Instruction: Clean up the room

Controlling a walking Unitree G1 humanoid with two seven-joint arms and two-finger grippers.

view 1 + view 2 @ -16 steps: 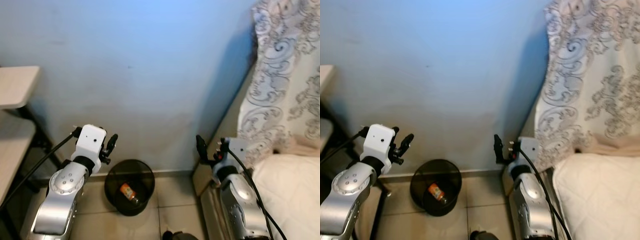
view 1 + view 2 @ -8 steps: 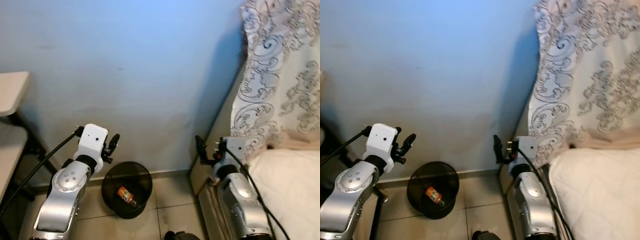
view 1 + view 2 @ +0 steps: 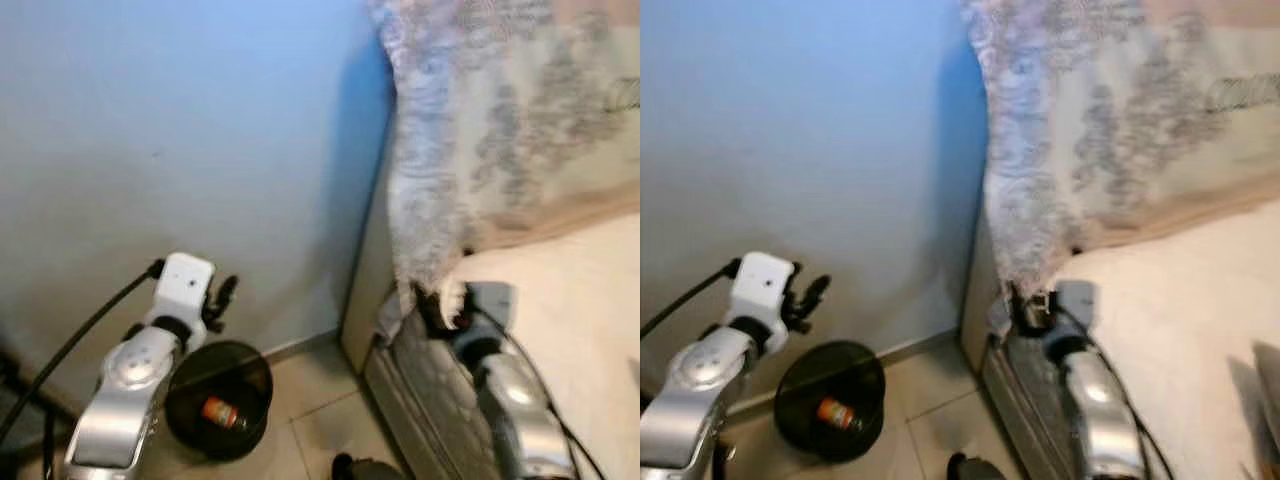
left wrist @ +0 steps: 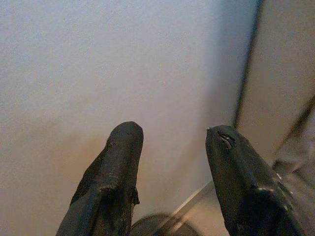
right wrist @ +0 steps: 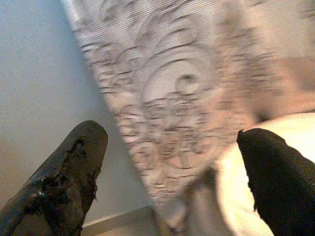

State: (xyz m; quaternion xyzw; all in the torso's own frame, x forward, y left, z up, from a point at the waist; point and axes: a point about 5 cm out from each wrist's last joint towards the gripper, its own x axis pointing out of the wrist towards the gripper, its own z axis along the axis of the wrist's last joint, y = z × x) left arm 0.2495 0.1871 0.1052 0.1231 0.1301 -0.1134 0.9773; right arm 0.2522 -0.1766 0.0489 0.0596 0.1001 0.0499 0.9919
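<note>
A round black wastebasket stands on the tiled floor against the blue wall, with an orange bottle lying in it. My left gripper is raised just above the basket's far rim, facing the wall. In the left wrist view its fingers stand apart with nothing between them. My right gripper is held at the bed's corner, in front of the hanging patterned cloth. In the right wrist view the fingers are spread wide and hold nothing.
A bed with a pale cover takes up the right side, its frame close to my right arm. The blue wall is straight ahead. A dark object sits on the floor tiles at the bottom edge.
The whole picture has swung to the right and is blurred, so the camera turned. The desk has left the view and the bed and cloth have come closer. Both grippers have swung round too.
</note>
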